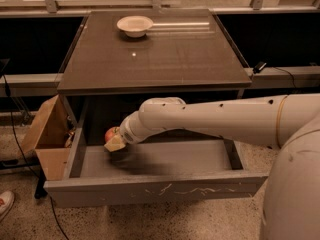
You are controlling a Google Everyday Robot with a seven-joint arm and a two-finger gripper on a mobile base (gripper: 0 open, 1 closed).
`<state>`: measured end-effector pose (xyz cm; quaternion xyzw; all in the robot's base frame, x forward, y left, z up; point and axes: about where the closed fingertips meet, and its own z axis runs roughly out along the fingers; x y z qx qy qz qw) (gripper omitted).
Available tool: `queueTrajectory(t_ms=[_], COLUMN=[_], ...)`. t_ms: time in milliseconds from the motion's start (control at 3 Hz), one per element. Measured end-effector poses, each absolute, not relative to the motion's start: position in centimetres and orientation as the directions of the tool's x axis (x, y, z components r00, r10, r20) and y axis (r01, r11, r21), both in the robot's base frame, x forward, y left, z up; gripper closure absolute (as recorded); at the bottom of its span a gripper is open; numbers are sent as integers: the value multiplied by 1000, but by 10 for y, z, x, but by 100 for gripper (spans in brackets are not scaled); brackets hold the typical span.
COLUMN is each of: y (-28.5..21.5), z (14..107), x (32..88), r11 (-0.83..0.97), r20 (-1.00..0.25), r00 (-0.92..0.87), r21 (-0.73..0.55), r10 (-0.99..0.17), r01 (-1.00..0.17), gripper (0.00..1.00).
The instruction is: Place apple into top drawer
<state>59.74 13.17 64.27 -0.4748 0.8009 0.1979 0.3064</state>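
Partly hidden behind gripper (113, 141), apple (109, 133) being released from it, above top drawer (150, 191) floor, far-left corner

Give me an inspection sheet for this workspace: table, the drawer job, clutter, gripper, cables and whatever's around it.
Surface: dark table top, with one item on it.
Job's things: apple being released at the left rear of the open top drawer.
Clutter: pale bowl near the table's back edge; nothing else seen.
Grippers: gripper inside the drawer's left side, opening around the apple.
Cables: black cable with a plug on the ledge to the right; thin cable trailing down at the left.
Surroundings: cardboard box beside the drawer's left wall; shoe on the speckled floor.
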Motion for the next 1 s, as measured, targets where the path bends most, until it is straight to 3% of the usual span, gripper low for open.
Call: queueTrajectory(t_ms=[1000], y=[151], z=[633], x=[610], r11=[485], r20=[-714], r00=[-366], r21=[42], r10=[-597], r01=[-873], gripper=[6])
